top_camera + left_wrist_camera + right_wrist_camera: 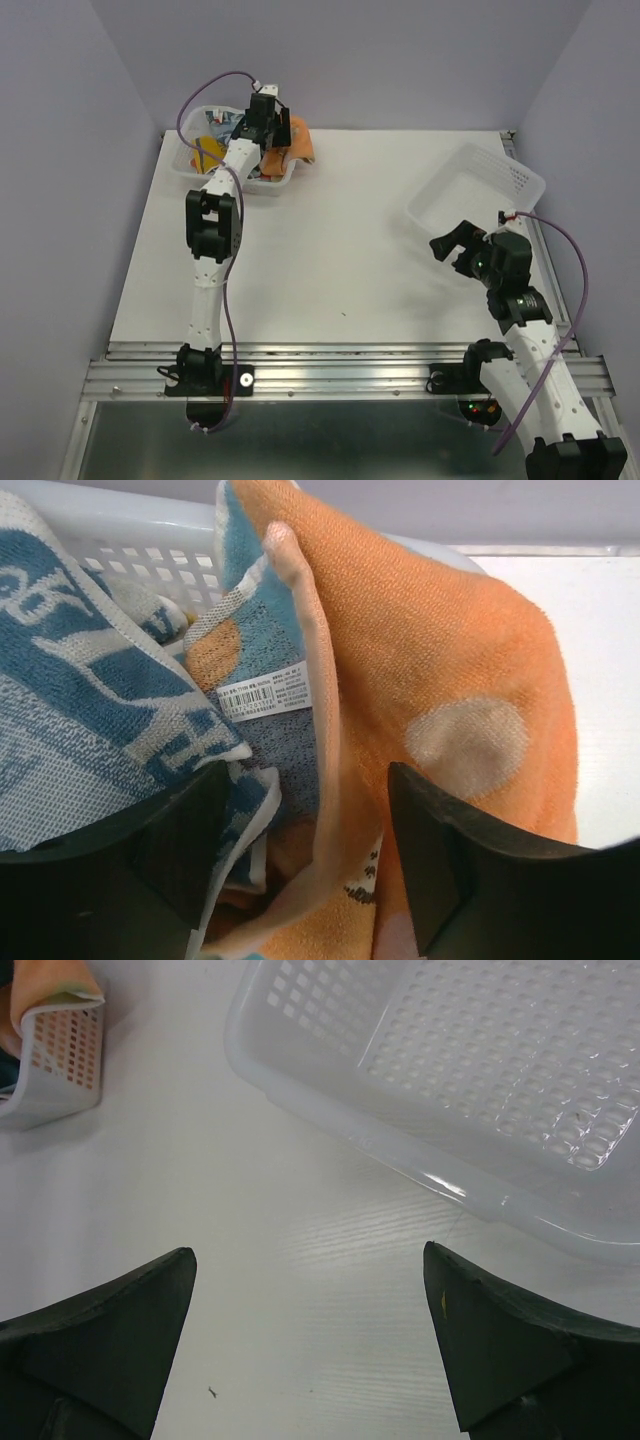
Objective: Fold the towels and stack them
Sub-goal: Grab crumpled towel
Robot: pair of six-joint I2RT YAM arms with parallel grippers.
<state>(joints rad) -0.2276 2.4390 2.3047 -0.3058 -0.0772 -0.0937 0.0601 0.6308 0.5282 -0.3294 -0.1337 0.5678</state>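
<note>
L claw spread wide astride orange dotted towel in basket, prob. not pinching; R claw released over bench.

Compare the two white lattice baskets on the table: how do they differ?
The far-left basket holds crumpled towels, one orange towel spilling over its rim; the right basket is empty. The left gripper is down among the first basket's towels; the right gripper hangs open beside the second, outside it. Both are white plastic lattice.

arms: white links, black joints | cables: purple | right hand: black wedge fingers
</note>
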